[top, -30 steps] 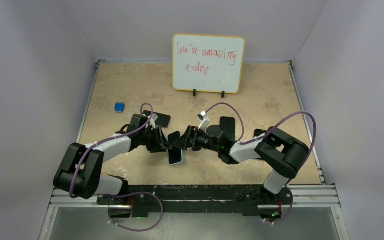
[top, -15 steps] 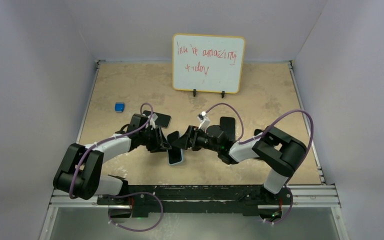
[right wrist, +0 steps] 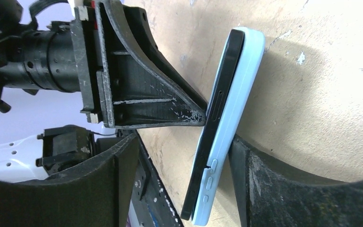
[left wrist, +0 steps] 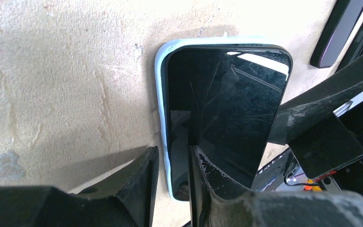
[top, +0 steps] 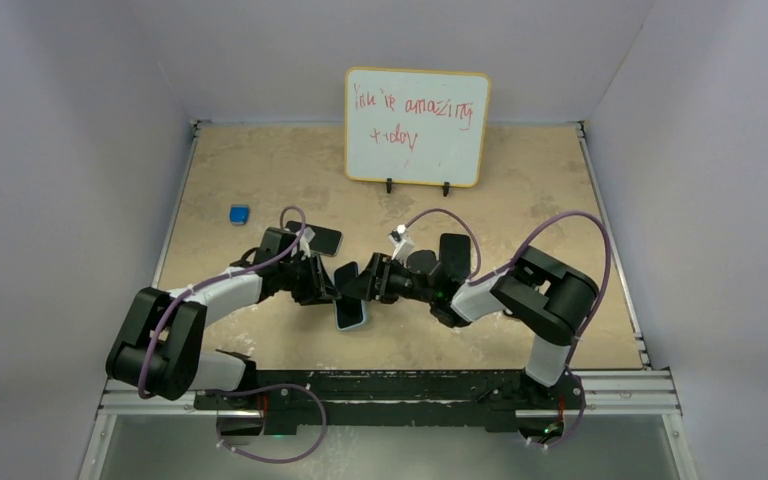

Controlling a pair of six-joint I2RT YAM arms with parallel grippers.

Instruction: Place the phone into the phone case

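The phone (left wrist: 227, 109), black glass up, lies in the light blue phone case (left wrist: 159, 94) on the table. In the right wrist view the phone (right wrist: 220, 90) is seated at the far end of the case (right wrist: 238, 94) and stands proud of it at the near end. My left gripper (left wrist: 174, 150) straddles the case's left rim, one finger on the screen and the other outside the rim; a firm clamp is not clear. My right gripper (right wrist: 184, 139) is open around both. One finger touches the case's back and the other stays clear of the screen.
A whiteboard (top: 417, 126) stands at the back. A small blue cube (top: 239, 213) sits at the left. Two other dark phones (top: 320, 238) (top: 455, 250) lie just behind the grippers. Raised rails edge the table.
The right arm's elbow has swung a little to the left. Both grippers stay at the phone and case, which have not shifted.
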